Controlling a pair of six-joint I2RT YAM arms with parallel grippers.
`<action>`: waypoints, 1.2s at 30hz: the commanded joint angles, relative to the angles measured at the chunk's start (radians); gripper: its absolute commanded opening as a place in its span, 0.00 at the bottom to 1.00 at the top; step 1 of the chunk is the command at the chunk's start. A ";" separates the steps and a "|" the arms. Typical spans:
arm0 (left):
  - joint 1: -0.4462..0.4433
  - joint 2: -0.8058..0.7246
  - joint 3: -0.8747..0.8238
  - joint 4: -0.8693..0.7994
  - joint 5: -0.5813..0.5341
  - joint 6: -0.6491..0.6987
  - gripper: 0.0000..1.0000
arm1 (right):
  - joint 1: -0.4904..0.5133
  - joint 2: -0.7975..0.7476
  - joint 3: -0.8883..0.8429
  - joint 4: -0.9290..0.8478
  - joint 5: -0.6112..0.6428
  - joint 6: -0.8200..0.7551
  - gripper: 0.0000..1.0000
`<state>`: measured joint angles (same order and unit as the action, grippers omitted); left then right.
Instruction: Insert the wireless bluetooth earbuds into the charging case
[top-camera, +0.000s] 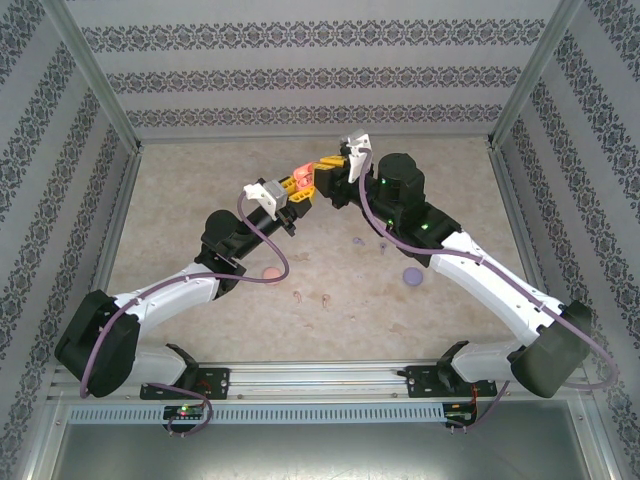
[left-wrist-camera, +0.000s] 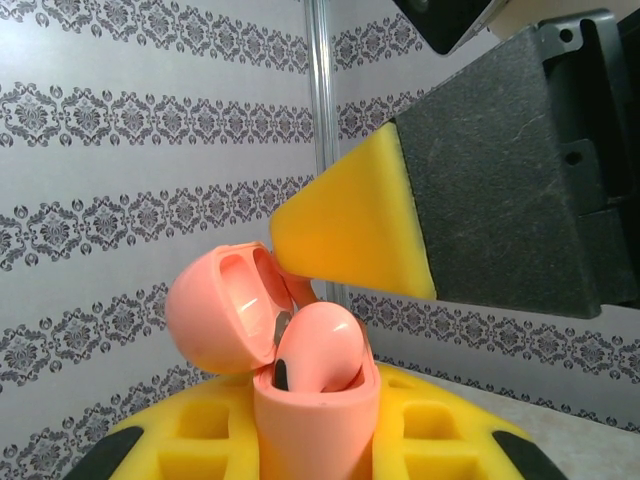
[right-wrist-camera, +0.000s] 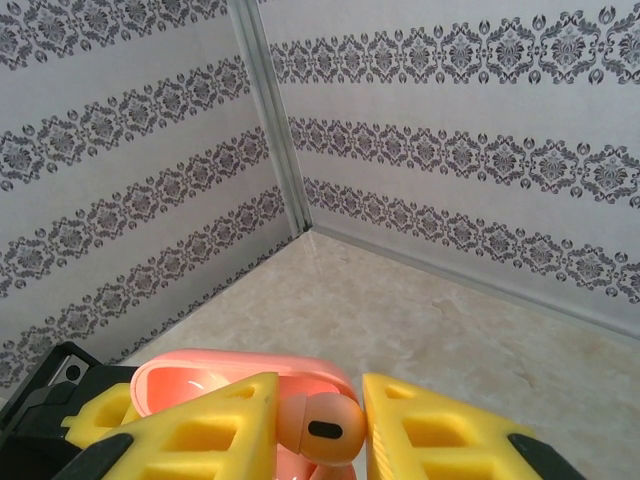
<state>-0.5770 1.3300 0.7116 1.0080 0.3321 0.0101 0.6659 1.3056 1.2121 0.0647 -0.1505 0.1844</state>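
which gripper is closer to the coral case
Left. The left gripper is clamped on the coral case body; the right gripper is at its open top, pinching a coral earbud.

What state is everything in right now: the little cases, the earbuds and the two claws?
Coral case: lid open, held off the table.
Coral earbud: partway into that case, top sticking out.
Left gripper: shut on the coral case.
Right gripper: shut on the coral earbud.
Pink case: lying on the table, untouched.
Purple case: lying on the table, untouched.
Loose earbuds: lying on the table.
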 joint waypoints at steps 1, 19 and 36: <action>-0.019 -0.005 0.036 0.057 0.020 -0.015 0.00 | 0.022 0.013 -0.023 -0.004 0.027 -0.074 0.27; -0.021 -0.004 0.046 0.050 0.018 -0.014 0.00 | 0.067 0.027 -0.056 -0.055 0.055 -0.226 0.28; -0.023 -0.005 0.045 0.048 0.014 -0.010 0.00 | 0.068 0.012 -0.063 -0.059 0.067 -0.196 0.39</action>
<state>-0.5770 1.3308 0.7116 0.9714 0.3286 0.0101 0.7097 1.3060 1.1759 0.0719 -0.0673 -0.0223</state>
